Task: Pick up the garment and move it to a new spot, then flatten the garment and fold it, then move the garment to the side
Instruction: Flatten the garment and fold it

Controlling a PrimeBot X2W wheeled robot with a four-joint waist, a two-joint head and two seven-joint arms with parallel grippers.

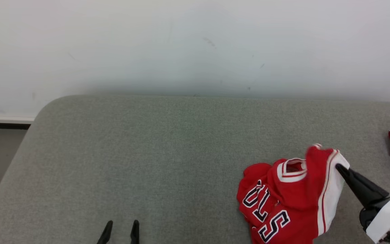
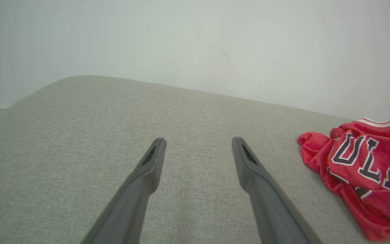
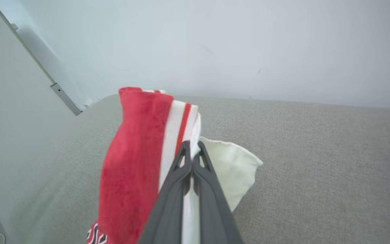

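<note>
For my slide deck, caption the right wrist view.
Right gripper shut on the white-trimmed edge of a red jersey on a grey cushion.

Red, white-trimmed garment (image 1: 283,200); grey cushion (image 1: 147,162)

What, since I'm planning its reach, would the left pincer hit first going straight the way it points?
Probably the bare grey cushion ahead of the left pincer, or the white wall behind it; depth is unclear. The red jersey lies off to its right.

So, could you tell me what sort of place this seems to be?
Probably a plain indoor room, perhaps a test space: a grey cloth-covered surface against a bare white wall, with a red jersey on it.
</note>
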